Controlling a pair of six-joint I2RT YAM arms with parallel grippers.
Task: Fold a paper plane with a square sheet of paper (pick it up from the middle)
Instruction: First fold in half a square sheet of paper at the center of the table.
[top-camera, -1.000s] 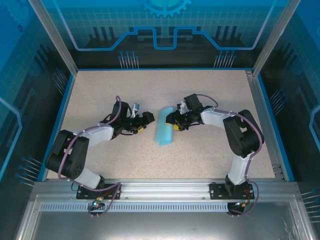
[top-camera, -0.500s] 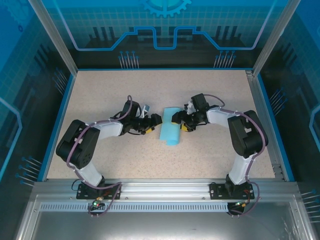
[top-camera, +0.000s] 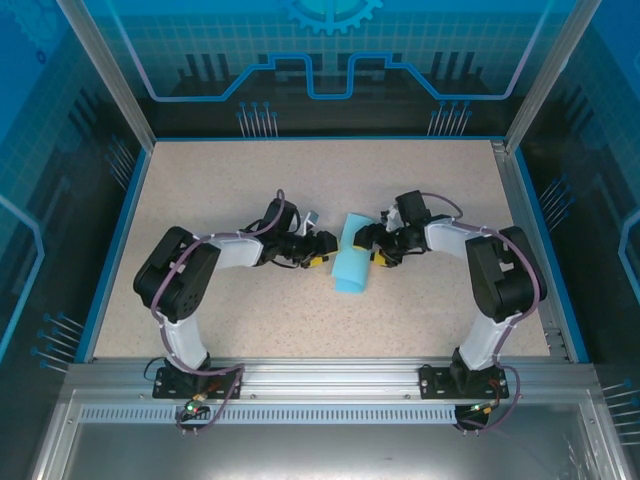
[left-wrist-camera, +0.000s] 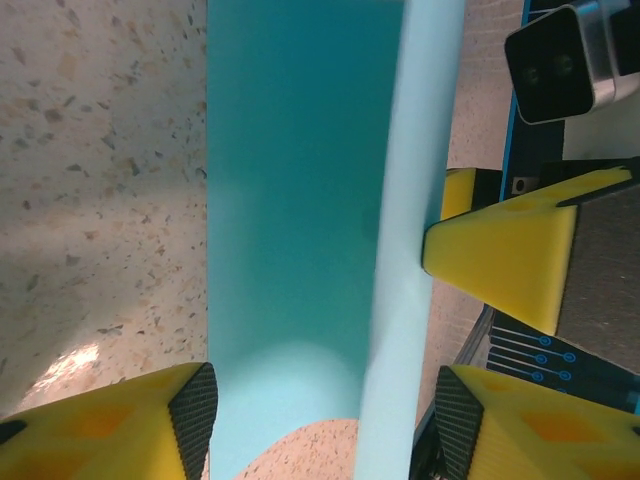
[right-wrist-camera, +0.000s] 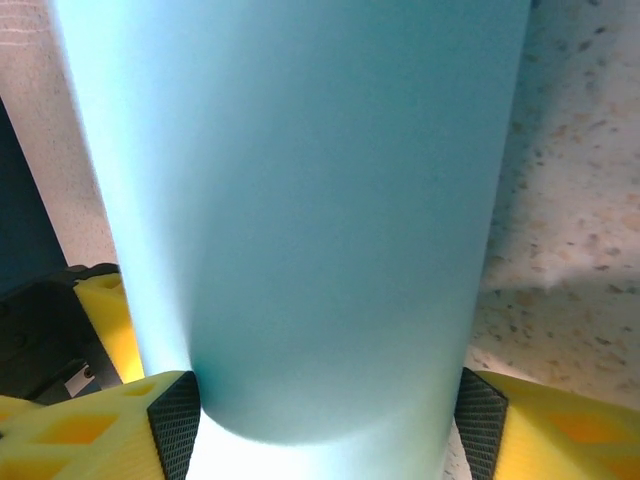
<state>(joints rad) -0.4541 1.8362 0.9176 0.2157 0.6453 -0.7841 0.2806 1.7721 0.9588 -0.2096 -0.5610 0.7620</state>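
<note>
The square sheet of thin light-blue paper (top-camera: 352, 266) lies mid-table on the speckled beige tabletop (top-camera: 200, 190), between the two grippers and partly bowed upward.
The left gripper (top-camera: 322, 254) straddles the sheet with its yellow fingers (left-wrist-camera: 110, 425) spread apart, nothing clenched. One long edge of the paper stands raised, just beside a finger of the right gripper (top-camera: 377, 250). On that right gripper the bowed paper spans the gap between the black pads (right-wrist-camera: 176, 418) and touches both. Whether it pinches or merely brackets the sheet, I cannot tell.
</note>
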